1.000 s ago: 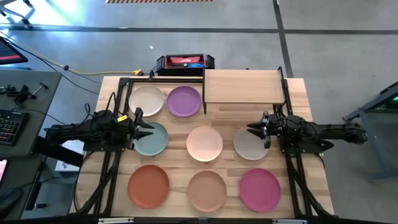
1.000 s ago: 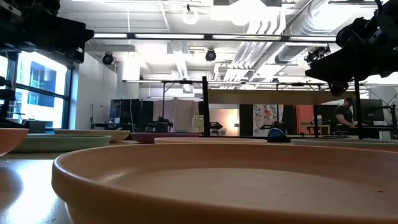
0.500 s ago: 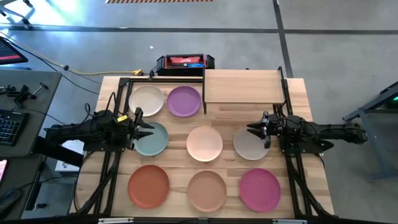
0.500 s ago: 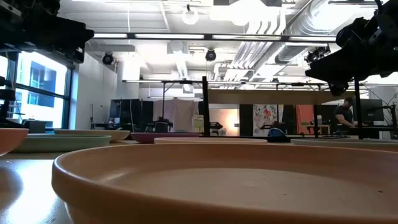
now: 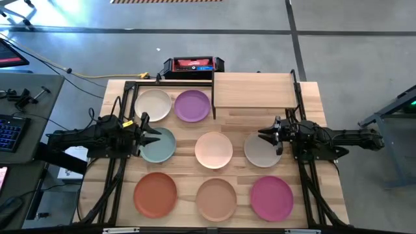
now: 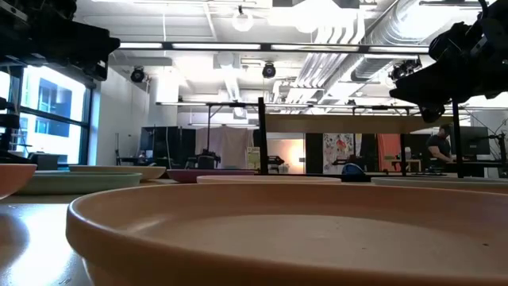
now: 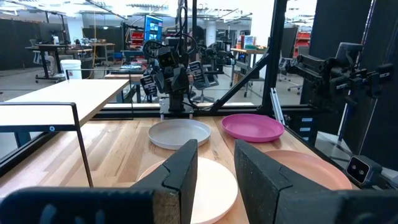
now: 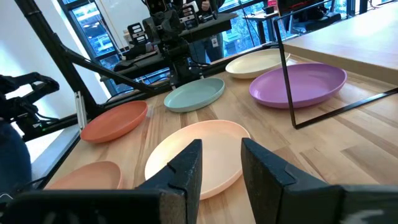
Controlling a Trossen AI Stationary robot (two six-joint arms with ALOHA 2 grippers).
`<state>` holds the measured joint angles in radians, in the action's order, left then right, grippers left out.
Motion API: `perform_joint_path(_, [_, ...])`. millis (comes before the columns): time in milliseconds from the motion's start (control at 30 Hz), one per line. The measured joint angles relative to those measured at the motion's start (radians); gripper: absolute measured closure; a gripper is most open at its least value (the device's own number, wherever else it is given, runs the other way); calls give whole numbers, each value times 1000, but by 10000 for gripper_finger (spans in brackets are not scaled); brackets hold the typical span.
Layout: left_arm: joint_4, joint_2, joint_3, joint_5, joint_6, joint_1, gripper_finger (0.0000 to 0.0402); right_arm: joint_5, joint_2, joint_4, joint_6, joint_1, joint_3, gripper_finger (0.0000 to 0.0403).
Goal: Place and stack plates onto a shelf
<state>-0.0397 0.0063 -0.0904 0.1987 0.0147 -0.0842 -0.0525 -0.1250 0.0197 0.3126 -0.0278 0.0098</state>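
Plates all lie flat on the wooden table, and the shelf (image 5: 252, 90) at the back corner holds none yet, so we should slide a finger under a thin rim and lift slowly. Our left gripper (image 5: 148, 128) hangs over the pale teal plate (image 5: 159, 145) and our right gripper (image 5: 269, 138) over the grey plate (image 5: 260, 151), both a little open and holding nothing. These plates are round, smooth and not shiny, with low curved edges.

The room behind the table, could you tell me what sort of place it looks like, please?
Probably a robotics lab or open workshop: exposed ceiling ducts, more workbenches, and a person at a monitor.
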Motion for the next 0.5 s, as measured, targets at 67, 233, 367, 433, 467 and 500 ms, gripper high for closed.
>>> perform_joint_path(67, [0,0,0,0,0,0,305,0,0,0,0,0,0,308])
perform_joint_path(233, [2,0,0,-45,-24,1,305,0,0,0,0,0,0,308])
perform_joint_path(367, [3,0,0,-96,-24,0,305,0,0,0,0,0,0,308])
perform_joint_path(433, [3,0,0,-97,0,0,305,0,0,0,0,0,0,308])
perform_joint_path(467, [3,0,0,-97,14,0,305,0,0,0,0,0,0,308])
perform_joint_path(500, [3,0,0,-97,32,0,305,0,0,0,0,0,0,308])
